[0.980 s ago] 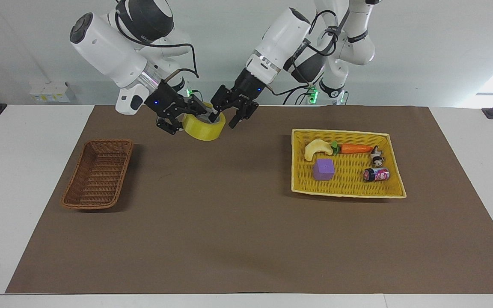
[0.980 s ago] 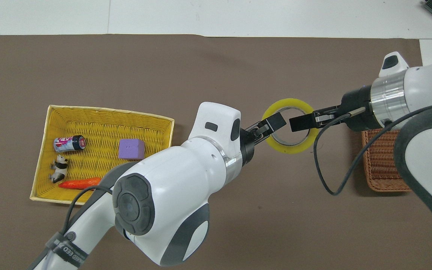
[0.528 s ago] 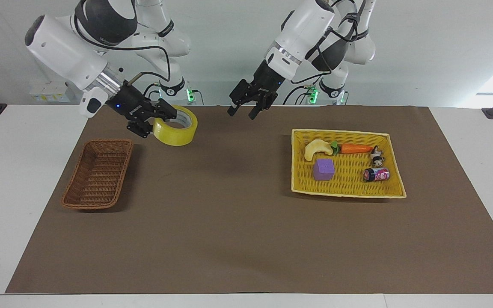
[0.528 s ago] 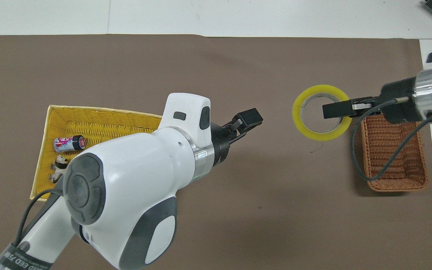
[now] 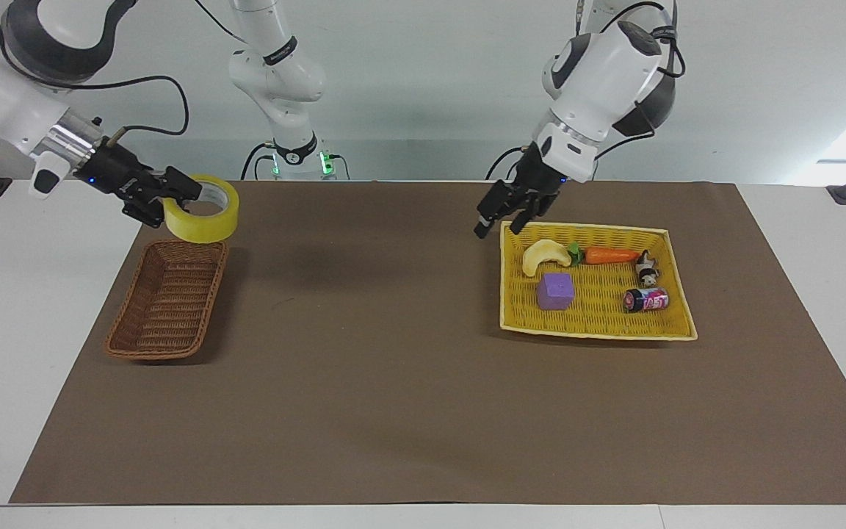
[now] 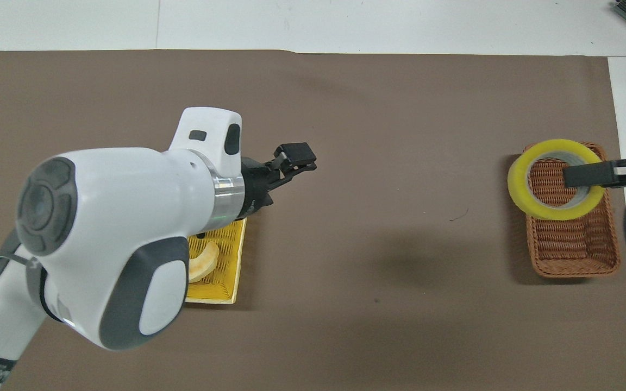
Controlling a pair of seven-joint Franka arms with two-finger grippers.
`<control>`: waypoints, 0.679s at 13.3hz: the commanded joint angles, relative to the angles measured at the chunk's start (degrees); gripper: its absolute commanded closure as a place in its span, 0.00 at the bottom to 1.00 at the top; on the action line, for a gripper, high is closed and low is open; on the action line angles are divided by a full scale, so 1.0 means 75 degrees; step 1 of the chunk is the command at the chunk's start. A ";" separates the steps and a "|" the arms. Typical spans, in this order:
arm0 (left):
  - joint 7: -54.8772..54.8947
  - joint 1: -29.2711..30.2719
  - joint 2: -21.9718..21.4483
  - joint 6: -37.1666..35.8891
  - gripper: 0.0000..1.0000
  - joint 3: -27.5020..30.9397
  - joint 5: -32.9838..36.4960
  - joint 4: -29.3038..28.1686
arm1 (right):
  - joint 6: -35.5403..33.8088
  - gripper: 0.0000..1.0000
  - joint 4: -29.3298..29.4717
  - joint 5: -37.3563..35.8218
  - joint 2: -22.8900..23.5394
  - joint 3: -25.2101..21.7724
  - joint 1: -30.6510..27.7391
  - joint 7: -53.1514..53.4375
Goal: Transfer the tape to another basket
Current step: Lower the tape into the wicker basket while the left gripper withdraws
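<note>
In the facing view, the tape (image 5: 202, 210) is held in the air by the right tool (image 5: 161, 193), which is closed on the ring's wall at the side toward the right arm. The roll hangs over the half of the brown basket (image 5: 168, 300) farther from the robots, clear of its rim. The left tool (image 5: 505, 215) hovers with its fingers parted and empty over bare desk beside the yellow basket (image 5: 676, 279), as that arm draws back. For the step in hand, the roll would best be carried a little toward the basket's middle and lowered until it is almost on the weave before it is let go; dropped from height, a ring could bounce or roll over the low sloping wall. The tape is a wide, glossy, translucent yellow ring with a pale core. The brown basket is narrow, of ribbed dark wicker. In the yellow basket lie a pale crescent banana (image 5: 546, 256), a purple cube (image 5: 555, 290), an orange carrot (image 5: 611, 255), a small can (image 5: 645, 300) and a tiny figurine (image 5: 645, 269). The desk (image 5: 408, 411) is covered with a matte brown sheet.

In the overhead view, the tape (image 6: 536, 205) is seen as an open ring over the farther half of the brown basket (image 6: 574, 250), with the right tool (image 6: 590, 175) across its rim. The left tool (image 6: 294, 156) is over bare desk (image 6: 378, 108), and the yellow basket (image 6: 220, 271) is mostly hidden by the arm.
</note>
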 commanded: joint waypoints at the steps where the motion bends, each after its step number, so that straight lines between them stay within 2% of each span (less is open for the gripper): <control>1: 0.1498 0.1010 0.0028 -0.0272 0.00 -0.0093 0.0128 0.0050 | 0.0577 1.00 0.0082 -0.0501 0.0875 0.0112 -0.0129 -0.0294; 5: 0.2905 0.1925 0.0052 -0.0539 0.00 -0.0081 0.1110 0.0144 | 0.0800 1.00 -0.0059 -0.1135 0.1098 0.0112 -0.0280 -0.0912; 9: 0.4789 0.2419 -0.0171 -0.1769 0.00 -0.0069 0.2423 0.0331 | 0.1351 1.00 0.0011 -0.1101 0.2011 0.0123 -0.0959 -0.2540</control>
